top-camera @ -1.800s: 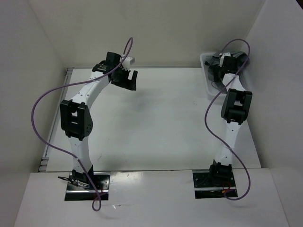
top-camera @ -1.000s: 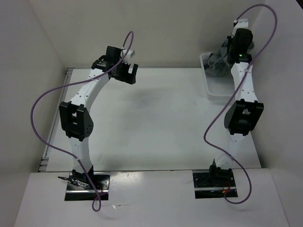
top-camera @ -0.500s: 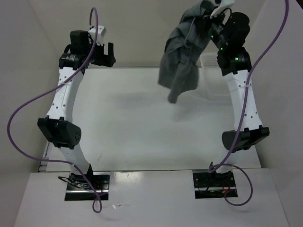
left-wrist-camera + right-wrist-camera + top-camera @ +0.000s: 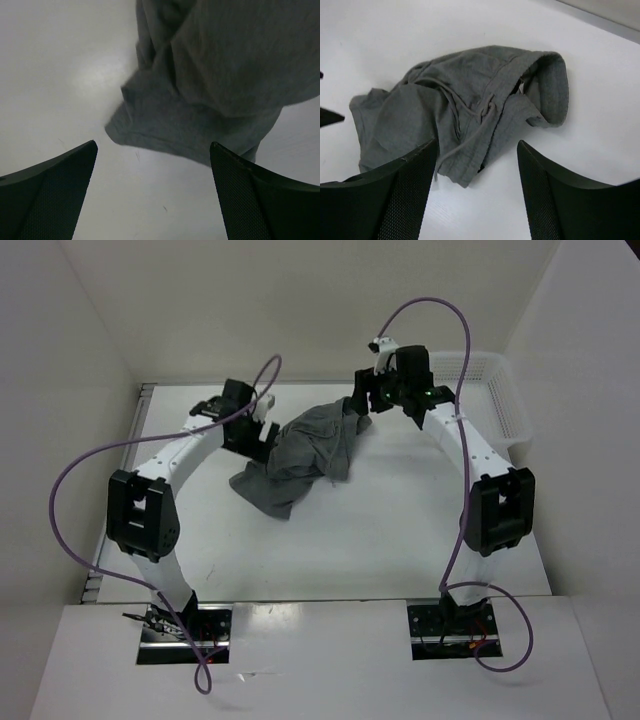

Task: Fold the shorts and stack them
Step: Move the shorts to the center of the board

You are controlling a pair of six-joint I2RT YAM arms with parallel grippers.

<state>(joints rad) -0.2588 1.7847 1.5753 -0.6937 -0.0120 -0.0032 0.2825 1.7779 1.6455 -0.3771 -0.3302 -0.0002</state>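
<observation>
One pair of grey shorts (image 4: 300, 460) lies crumpled on the white worktop (image 4: 380, 540), a little toward 12 o'clock from its middle. The heap runs from 1 o'clock down to 7 o'clock, and its lower end spreads into a flat flap.

The left tool (image 4: 250, 430) hangs just beside the heap at its 9 o'clock edge. In its wrist view the two dark fingers (image 4: 50, 185) stand wide apart with nothing between them. The cloth lies ahead of them on the worktop, and whether either tip touches it cannot be told.

The right tool (image 4: 368, 402) sits at the heap's 1 o'clock end, well above the fabric. Its jaws are also spread, with no cloth pinched. From that wrist, the shorts lie loose below, their near hem showing in the gap between the fingertips. The waistband (image 4: 547, 85) curls open at 2 o'clock in that view, and a thin drawstring (image 4: 465, 117) trails across the folds.

A white mesh basket (image 4: 505, 405) stands at the worktop's 2 o'clock corner, well apart from the shorts. A purple cable (image 4: 70, 500) loops from each arm.
</observation>
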